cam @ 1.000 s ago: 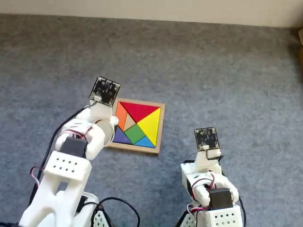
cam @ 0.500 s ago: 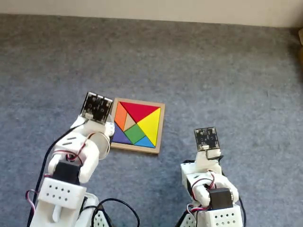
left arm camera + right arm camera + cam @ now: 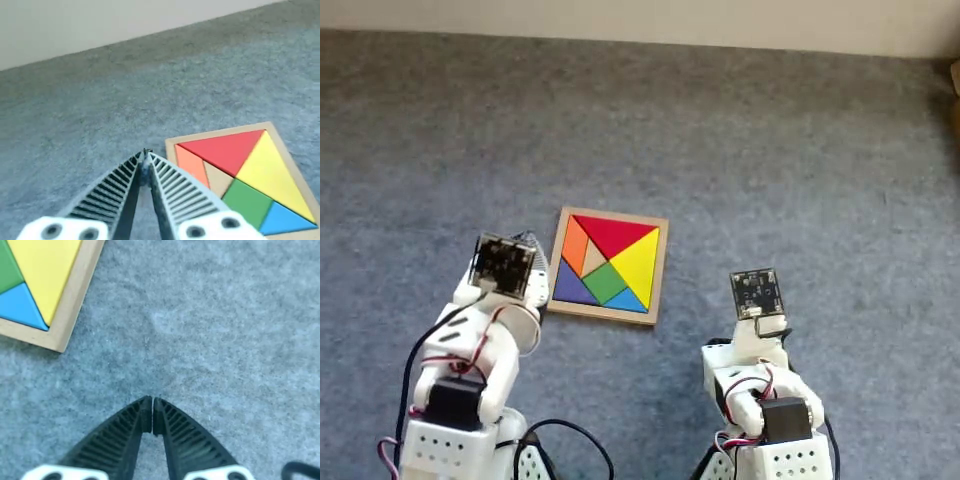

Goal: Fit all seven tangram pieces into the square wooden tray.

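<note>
Just ahead of the left gripper point(image 3: 146, 155), off to one side of its tip, the square wooden tray point(image 3: 220, 133) lies flat on the grey carpet point(image 3: 770, 150). Its nearest corner is close to the tip but not touching it.

Findings:
- Left gripper: pressed together, holding nothing.
- Right gripper point(image 3: 152, 405): pressed together, holding nothing. A tray corner lies ahead of it and well apart.
- Tray contents: red triangle point(image 3: 615, 235), yellow triangle point(image 3: 638, 262), green square point(image 3: 605, 282), blue triangle point(image 3: 630, 297), purple piece point(image 3: 570, 290), orange piece point(image 3: 576, 245) and tan triangle point(image 3: 592, 260). All seven appear seated flush, with no gap visible.

Assessment: the fitting looks complete, and what remains is to park the arms.

Recommendation: raise the left tip before you draw it away, so it cannot catch the rim and jolt the pieces. Do not open either gripper near the tray.
</note>
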